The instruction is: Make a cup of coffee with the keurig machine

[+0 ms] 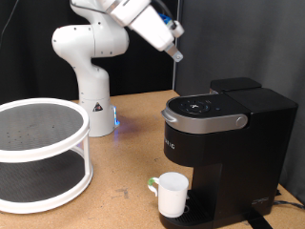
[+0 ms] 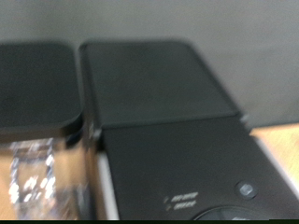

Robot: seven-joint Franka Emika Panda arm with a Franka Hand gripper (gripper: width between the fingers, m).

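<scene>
The keurig machine (image 1: 227, 134) is a large black box with a grey-silver handle band, standing at the exterior view's right on the wooden table. Its lid is down. The cup (image 1: 172, 193), small and white with a greenish handle, stands on the drip tray under the machine's head. My gripper (image 1: 176, 54) hangs in the air above the machine's head and touches nothing. The wrist view looks down on the machine's black top (image 2: 159, 89), its buttons (image 2: 245, 189) and its clear water tank (image 2: 33, 177); my fingers do not show there.
A white two-tier round rack (image 1: 36, 153) stands at the exterior view's left. The arm's white base (image 1: 93, 110) stands behind it with a blue light. Black curtain behind the table. Bare wood lies between rack and machine.
</scene>
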